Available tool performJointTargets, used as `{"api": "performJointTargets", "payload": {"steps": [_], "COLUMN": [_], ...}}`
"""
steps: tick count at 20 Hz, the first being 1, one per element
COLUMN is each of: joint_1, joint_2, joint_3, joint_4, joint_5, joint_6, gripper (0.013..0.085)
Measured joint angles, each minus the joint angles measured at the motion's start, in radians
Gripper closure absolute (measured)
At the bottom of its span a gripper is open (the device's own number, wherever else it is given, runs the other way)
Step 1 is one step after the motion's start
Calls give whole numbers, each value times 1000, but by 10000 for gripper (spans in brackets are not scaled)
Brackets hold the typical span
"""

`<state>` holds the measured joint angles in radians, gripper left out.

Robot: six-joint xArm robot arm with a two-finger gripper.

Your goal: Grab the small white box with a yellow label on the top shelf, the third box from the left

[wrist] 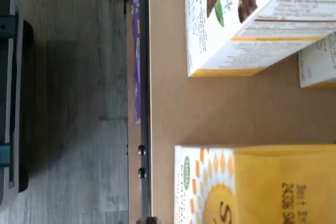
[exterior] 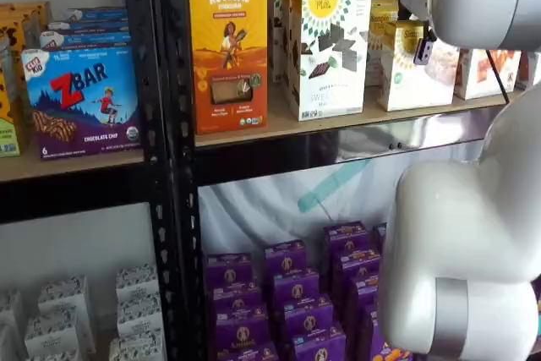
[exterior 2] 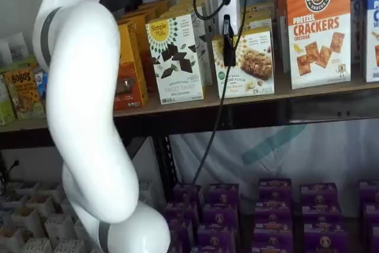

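Note:
The small white box (exterior 2: 256, 63), a short carton with a yellow sunburst label, stands on the top shelf (exterior 2: 195, 106) to the right of the tall white box with dark chocolate pieces (exterior 2: 176, 57). In a shelf view the arm partly hides it (exterior: 404, 69). My gripper (exterior 2: 228, 48) hangs right in front of the box's left part. Only one black finger shows, side-on, so no gap can be read. A dark finger also shows in a shelf view (exterior: 423, 50). The wrist view shows the box's yellow top (wrist: 273, 187) and the tan shelf board (wrist: 210, 108).
An orange Revival box (exterior: 228, 44) stands left of the tall white box (exterior: 328, 44). An orange-and-white cracker box (exterior 2: 318, 28) stands right of the small box. Purple boxes (exterior 2: 266, 217) fill the lower shelf. My white arm (exterior 2: 89, 122) blocks the left side.

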<state>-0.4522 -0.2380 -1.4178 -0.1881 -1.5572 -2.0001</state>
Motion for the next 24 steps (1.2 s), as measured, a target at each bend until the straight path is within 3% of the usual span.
{"api": "performJointTargets", "payload": {"steps": [13, 18, 24], "joint_1": [-16, -17, -18], "joint_2": [-17, -23, -25], "joint_3": [18, 25, 28], "joint_4": [-8, -9, -10], "joint_5": [16, 17, 18], "joint_6": [-16, -18, -19], "gripper": [290, 410, 410]}}
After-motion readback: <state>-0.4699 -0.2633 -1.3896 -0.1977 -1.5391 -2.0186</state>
